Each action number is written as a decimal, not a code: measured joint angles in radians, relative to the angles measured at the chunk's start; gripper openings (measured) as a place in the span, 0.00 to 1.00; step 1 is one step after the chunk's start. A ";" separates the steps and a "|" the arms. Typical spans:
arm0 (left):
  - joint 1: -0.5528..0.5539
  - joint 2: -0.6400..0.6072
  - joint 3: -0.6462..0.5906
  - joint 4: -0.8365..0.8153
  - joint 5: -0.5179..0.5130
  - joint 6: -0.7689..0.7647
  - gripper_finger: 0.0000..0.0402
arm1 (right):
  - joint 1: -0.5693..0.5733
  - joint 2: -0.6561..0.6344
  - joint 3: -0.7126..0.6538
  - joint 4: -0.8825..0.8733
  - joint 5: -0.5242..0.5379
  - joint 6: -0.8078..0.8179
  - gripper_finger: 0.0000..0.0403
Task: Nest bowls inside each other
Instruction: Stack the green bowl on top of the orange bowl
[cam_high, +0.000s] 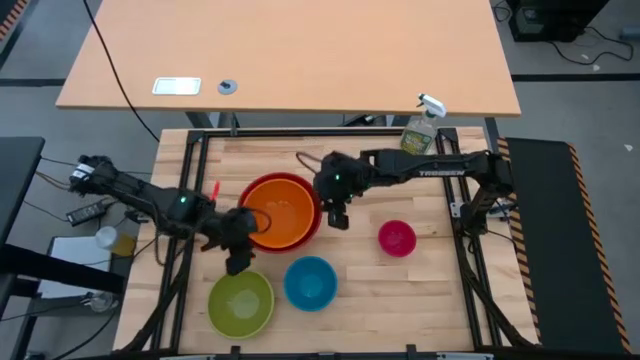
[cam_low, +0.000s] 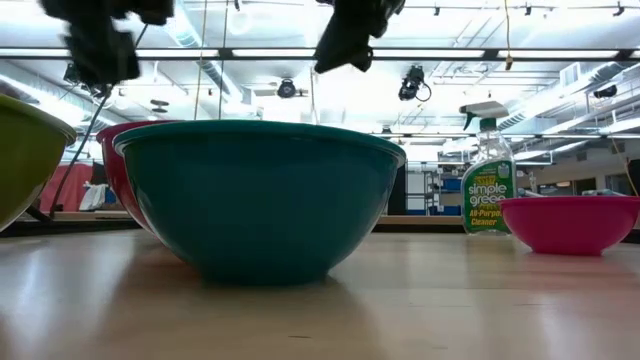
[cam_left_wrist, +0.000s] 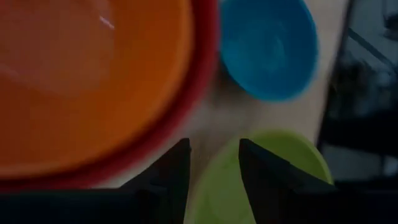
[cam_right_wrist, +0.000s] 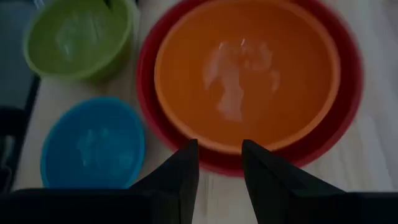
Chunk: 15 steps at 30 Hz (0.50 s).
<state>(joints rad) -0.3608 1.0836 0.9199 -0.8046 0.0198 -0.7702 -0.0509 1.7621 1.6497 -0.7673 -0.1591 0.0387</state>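
The orange bowl (cam_high: 278, 210) sits nested inside the red bowl (cam_high: 312, 222) at the table's middle. Near the front edge stand the lime green bowl (cam_high: 240, 303) and the blue bowl (cam_high: 310, 283), and the pink bowl (cam_high: 397, 238) stands alone to the right. My left gripper (cam_high: 237, 264) hangs open above the table between the red bowl and the green bowl's rim (cam_left_wrist: 273, 146). My right gripper (cam_high: 338, 220) hangs open just past the red bowl's right rim (cam_right_wrist: 217, 163), raised above it. Neither has anything between its fingers.
A clear spray bottle (cam_high: 422, 128) stands at the table's far right corner. Bare wood shows along the right side around the pink bowl. In the low view the blue bowl (cam_low: 260, 200) fills the middle, with both grippers high above the bowls.
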 joint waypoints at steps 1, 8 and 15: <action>-0.024 -0.002 0.000 0.001 0.004 -0.024 0.35 | 0.015 0.002 0.000 -0.009 0.020 -0.001 0.32; -0.174 0.003 0.001 -0.107 0.057 -0.203 0.35 | 0.114 0.002 0.000 -0.017 0.161 0.072 0.32; -0.270 0.073 -0.017 -0.254 0.048 -0.369 0.35 | 0.154 0.002 0.000 0.057 0.287 0.245 0.32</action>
<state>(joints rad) -0.6310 1.1566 0.9028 -1.0587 0.0676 -1.1388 0.1029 1.7638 1.6493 -0.7106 0.1282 0.2842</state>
